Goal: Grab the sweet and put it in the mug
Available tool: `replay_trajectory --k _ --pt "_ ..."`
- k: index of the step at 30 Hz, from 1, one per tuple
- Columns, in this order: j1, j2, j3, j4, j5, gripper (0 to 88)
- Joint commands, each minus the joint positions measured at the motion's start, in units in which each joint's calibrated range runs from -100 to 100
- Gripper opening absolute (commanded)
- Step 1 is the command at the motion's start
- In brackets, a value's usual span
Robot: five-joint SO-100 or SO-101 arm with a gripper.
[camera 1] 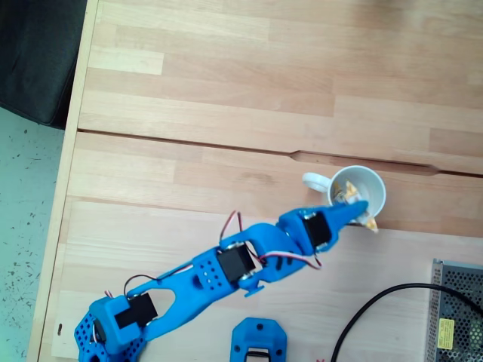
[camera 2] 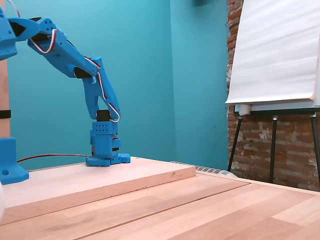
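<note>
Top-down fixed view: pincer [camera 1: 355, 207] over near rim of the mug [camera 1: 361, 188], tips overlapping the opening. Small yellow-orange bits at the tips, probably the sweet [camera 1: 349, 197]; blurred. Jaw gap: cannot tell. Grasp: most likely closed on the sweet. Mug stands on the desk [camera 1: 226, 98].

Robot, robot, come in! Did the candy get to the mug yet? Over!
Gripper over the mug rim, jaws most likely closed on the sweet. Sweet at the fingertips, above the mug's mouth. Nothing blocking. Over.
</note>
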Motion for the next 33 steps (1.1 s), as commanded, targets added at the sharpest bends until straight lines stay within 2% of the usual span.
replay_trajectory --k 1,33 --pt "0.69 -3.34 -2.25 -1.41 -0.10 4.5" --pt "-1.41 -1.27 -1.89 -0.44 -0.98 4.5"
